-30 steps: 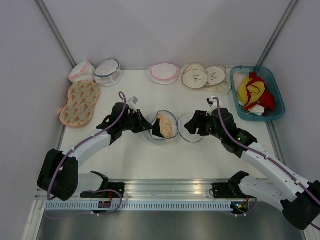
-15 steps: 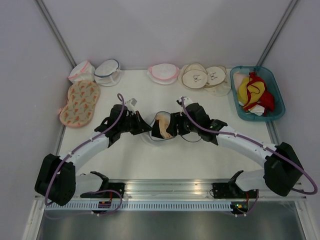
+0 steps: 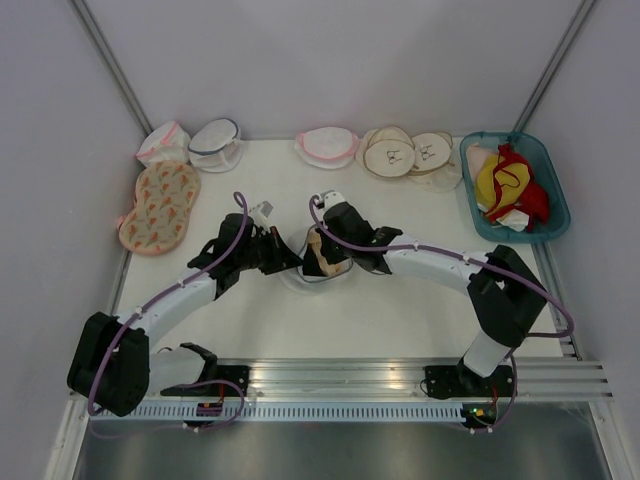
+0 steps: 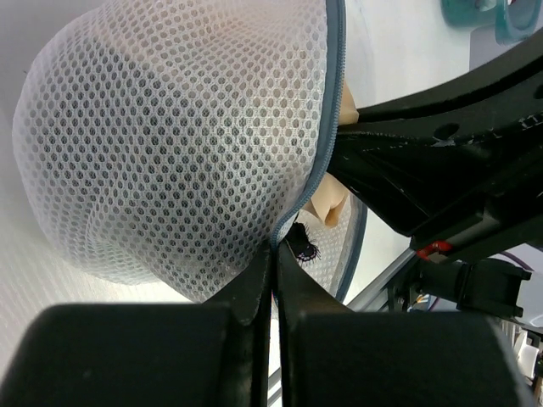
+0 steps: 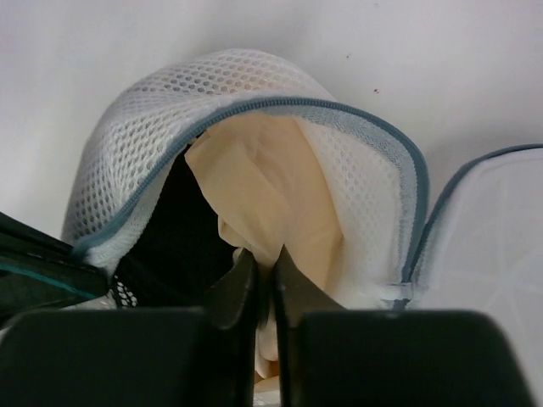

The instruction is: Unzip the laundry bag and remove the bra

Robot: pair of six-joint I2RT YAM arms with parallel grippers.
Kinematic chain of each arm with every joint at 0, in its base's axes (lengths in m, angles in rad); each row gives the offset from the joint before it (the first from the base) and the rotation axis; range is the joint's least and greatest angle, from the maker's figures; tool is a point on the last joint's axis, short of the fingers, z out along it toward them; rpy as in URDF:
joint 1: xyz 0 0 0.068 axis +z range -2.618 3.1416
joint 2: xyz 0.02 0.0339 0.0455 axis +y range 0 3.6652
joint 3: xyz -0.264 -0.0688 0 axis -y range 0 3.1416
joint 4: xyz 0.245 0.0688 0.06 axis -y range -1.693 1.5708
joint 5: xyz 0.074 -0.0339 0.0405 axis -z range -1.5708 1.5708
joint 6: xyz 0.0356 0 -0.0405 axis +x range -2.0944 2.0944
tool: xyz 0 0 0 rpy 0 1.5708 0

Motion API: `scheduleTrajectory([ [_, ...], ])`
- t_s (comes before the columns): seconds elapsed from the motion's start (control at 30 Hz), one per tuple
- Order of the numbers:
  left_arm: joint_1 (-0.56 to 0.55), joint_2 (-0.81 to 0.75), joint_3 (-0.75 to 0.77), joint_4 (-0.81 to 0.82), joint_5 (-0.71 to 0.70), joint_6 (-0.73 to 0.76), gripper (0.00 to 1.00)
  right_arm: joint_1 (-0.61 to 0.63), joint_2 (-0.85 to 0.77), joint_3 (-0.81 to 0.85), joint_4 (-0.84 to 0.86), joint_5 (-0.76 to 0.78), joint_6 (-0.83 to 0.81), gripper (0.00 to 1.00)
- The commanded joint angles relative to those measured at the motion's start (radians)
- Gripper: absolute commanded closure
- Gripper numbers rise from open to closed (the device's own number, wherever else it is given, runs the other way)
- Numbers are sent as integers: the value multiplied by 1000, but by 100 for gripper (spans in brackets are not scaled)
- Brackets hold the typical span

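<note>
Mid-bench, a little toward the near edge, the laundry bag point(image 4: 170, 127) lies unzipped, its mouth turned toward the right edge of the bench point(image 3: 400, 310). The left jaws are pressed together on the bag's zipper trim point(image 4: 322, 144) at its left side, anchoring it. The bra point(image 5: 263, 178) sits crumpled in the mouth, directly ahead of the right jaws, which pinch a fold of its peach fabric (most of it remains inside). A pull toward the right edge, away from the left jaws, looks like the way out.
</note>
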Motion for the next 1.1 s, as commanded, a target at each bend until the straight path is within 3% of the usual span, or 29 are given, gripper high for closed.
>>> scheduleTrajectory([
  [0.0, 1, -26, -8, 40, 26, -18, 98, 15, -19, 30, -22, 88, -26, 100],
  [0.1, 1, -26, -10, 42, 25, -24, 98, 15, -106, 9, -34, 65, -38, 100],
  [0.3, 1, -23, -4, 40, 8, -30, 98, 3, -371, 11, -121, -137, -54, 100],
  [0.4, 3, -10, 5, 40, 2, -29, 98, -31, -485, 16, -181, -125, -38, 100],
  [0.57, 3, 20, 21, 40, 17, -33, 98, -154, -583, 36, -321, 285, 23, 99],
  [0.6, 4, 26, 21, 42, 28, -35, 98, -177, -583, 48, -338, 474, 32, 99],
  [0.7, 4, 25, 21, 68, 39, -40, 98, -265, -588, 61, -345, 780, 55, 100],
  [0.87, 4, 17, 13, 68, 49, -46, 98, -560, -519, 113, -378, 892, 166, 100],
  [1.07, 6, -1, 15, 54, 68, -46, 98, -888, -343, 172, -327, 840, 249, 100],
])
